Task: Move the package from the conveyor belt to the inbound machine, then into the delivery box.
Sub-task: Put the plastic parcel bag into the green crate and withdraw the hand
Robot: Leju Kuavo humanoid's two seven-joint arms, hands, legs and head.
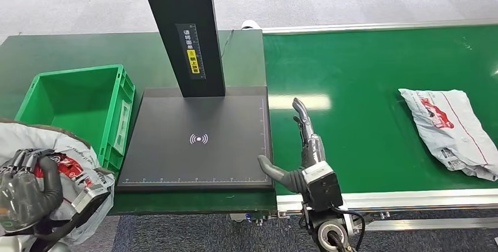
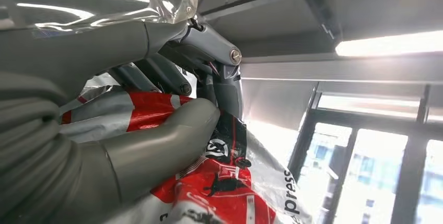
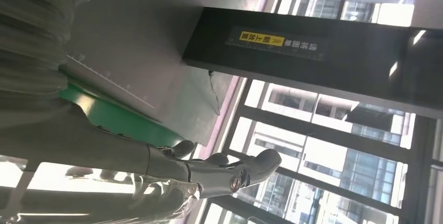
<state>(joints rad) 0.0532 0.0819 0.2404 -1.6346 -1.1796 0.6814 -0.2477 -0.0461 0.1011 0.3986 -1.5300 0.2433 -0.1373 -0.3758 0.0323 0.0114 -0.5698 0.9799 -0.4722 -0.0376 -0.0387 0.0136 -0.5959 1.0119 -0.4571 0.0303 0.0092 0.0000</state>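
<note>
1. The conveyor belt (image 1: 364,87), green with pale metal side rails, takes up the right half of the head view.
2. The inbound machine (image 1: 197,140) stands just left of the belt: a flat black platform with a white signal mark at its centre and ruler ticks along its edges. A black upright post (image 1: 185,29) rises from its far edge and carries a yellow label; the right wrist view shows the same post (image 3: 313,62) and label.
3. The delivery box (image 1: 76,111), a green plastic crate, sits immediately left of the platform on a dark green table (image 1: 70,52). Nothing can be seen inside it.
4. A package (image 1: 452,128), a grey bag with red print, lies crumpled and flat on the belt at the far right, well apart from both hands.
5. A second package (image 1: 64,158) of the same kind is at the lower left of the head view, near the box's near corner and not inside it.
6. The left hand (image 1: 26,187) grips this second package; the left wrist view shows its thumb (image 2: 156,145) and fingers (image 2: 172,75) clamped on the red-printed plastic (image 2: 219,182).
7. The right hand (image 1: 302,152) is over the belt just beside the platform's right edge, fingers extended, thumb spread toward the platform, holding nothing.
</note>
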